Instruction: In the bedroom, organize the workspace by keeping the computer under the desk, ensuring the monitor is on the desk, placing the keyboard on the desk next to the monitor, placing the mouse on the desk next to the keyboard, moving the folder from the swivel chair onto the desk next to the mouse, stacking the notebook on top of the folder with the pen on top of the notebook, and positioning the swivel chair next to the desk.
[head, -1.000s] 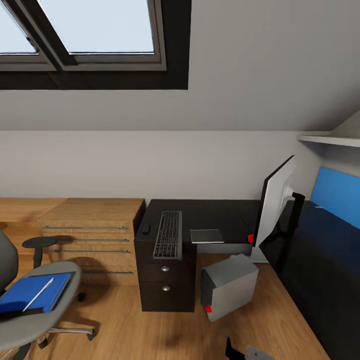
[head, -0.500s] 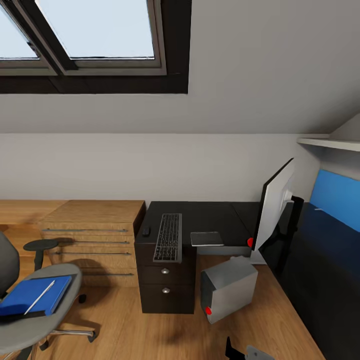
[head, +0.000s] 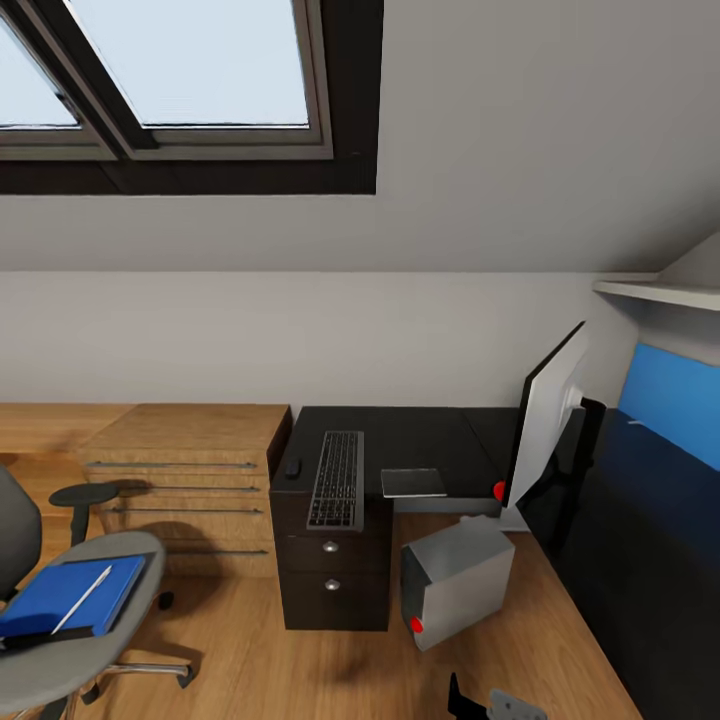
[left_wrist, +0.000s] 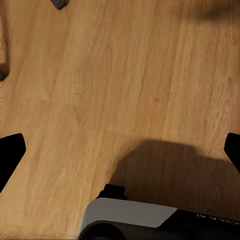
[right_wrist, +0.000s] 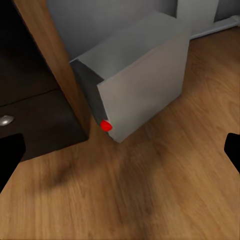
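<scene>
The black L-shaped desk stands against the far wall. On it lie the keyboard, the small black mouse to its left and the grey notebook to its right. The monitor stands on the desk's right wing, seen edge-on. The grey computer sits askew on the floor right of the drawers. At the lower left, the swivel chair carries the blue folder with the white pen on it. Both my left gripper and right gripper are open and hold nothing.
A wooden cabinet with bar handles stands left of the desk. The desk's drawers face me. Wooden floor lies between chair and desk. A shelf hangs at the right under the sloped ceiling.
The whole head picture has shifted a little, so the camera has moved. None of the things has visibly moved.
</scene>
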